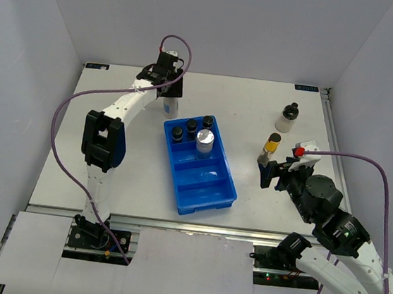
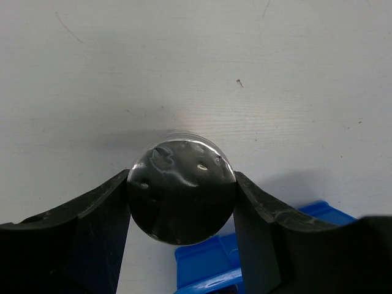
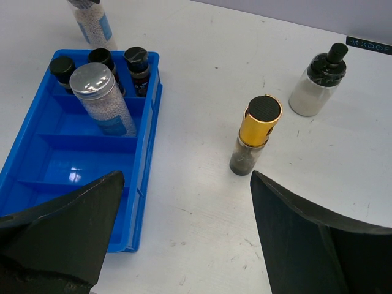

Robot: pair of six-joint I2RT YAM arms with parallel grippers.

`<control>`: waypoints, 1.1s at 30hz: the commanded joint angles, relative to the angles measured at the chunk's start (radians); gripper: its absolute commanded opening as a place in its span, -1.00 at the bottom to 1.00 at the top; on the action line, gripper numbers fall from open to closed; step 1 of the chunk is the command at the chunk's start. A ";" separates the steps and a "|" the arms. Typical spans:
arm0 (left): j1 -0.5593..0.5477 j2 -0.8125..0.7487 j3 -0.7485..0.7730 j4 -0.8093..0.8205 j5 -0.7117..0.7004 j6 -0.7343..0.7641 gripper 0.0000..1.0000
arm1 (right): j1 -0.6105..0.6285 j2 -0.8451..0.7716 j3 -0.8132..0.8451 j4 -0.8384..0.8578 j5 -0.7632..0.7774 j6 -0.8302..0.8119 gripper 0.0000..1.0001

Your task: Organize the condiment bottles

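Left gripper (image 2: 182, 208) clamps clear silver-lidded jar (image 2: 180, 184), upright on white table (image 1: 258, 104) beside far corner of blue plastic tray (image 1: 209, 191). Right gripper (image 3: 187, 177) spread wide, empty, near gold-capped dark-bottomed bottle (image 3: 257, 131) standing right of tray.

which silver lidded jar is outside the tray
The jar in the left gripper, beyond the blue tray's far corner; the other jar stands inside the tray.

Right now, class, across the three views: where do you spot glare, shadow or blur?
Left wrist view: bright glints on the jar lid, pale glare on the table behind. Right wrist view: shine on the tray floor. Top view: even light, faint shadows.
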 commanded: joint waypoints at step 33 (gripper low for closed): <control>-0.424 -0.797 -0.488 -0.155 -0.147 -0.051 -1.00 | -0.004 0.005 0.039 0.024 0.000 0.021 0.81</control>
